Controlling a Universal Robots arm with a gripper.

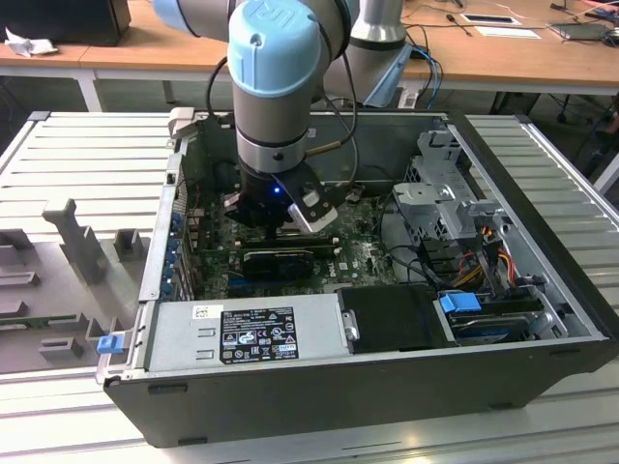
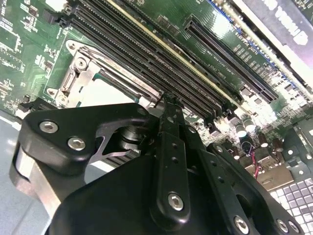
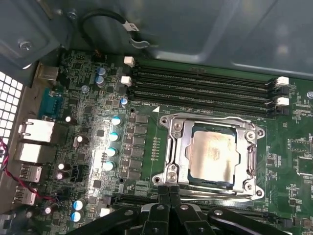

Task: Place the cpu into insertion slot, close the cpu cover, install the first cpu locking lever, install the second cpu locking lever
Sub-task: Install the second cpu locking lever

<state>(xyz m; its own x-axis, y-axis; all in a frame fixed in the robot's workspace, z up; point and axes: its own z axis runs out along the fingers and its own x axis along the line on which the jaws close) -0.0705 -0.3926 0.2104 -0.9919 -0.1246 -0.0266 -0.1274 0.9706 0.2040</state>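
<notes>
Right, my jaws are pressed together with nothing between them, fingertips meeting at the near edge of the insertion slot, just beside its metal rim. In the first wrist view the cpu sits flat in that slot, its pale silver top catching the light, and the cpu cover lies down around it, the square window framing the chip. In the second wrist view my black fingers run up the middle, closed, with the slot's silver frame showing behind them. Beyond the slot run long black memory slots with white clips at their ends, parallel to the socket's far side. To one side of the socket stands a row of small blue-topped capacitors on the green motherboard. Stepping out to the exterior view, my arm reaches down into the open computer case, wrist low over the board. A grey power supply box lies along the case's near side, a blue-tabbed drive bay toward the exterior view's right. The case rests on a ribbed grey worktop.
</notes>
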